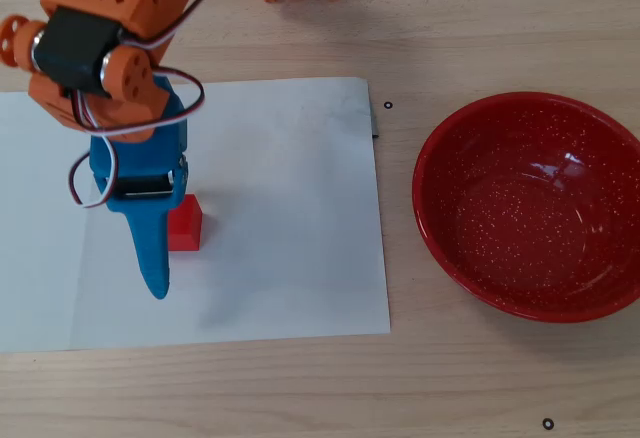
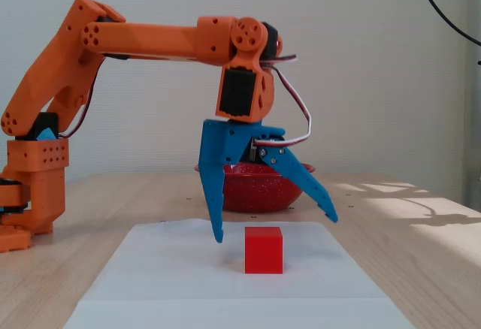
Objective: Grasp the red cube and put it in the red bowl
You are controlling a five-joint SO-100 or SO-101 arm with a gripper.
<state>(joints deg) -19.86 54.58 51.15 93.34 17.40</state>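
While spread wide above white paper sheet (image 2: 225,276), blue gripper (image 2: 274,227) hangs over red cube (image 2: 264,249), gripping nothing. In overhead view, red cube (image 1: 185,223) sitting on paper beside blue finger (image 1: 150,248). Red bowl (image 1: 530,203) well apart, on bare wooden table (image 1: 450,378), right side, empty.

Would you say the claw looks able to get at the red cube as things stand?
Probably yes: the claw hangs open just above the red cube, its fingers straddling it, and nothing else on the white paper blocks the descent.
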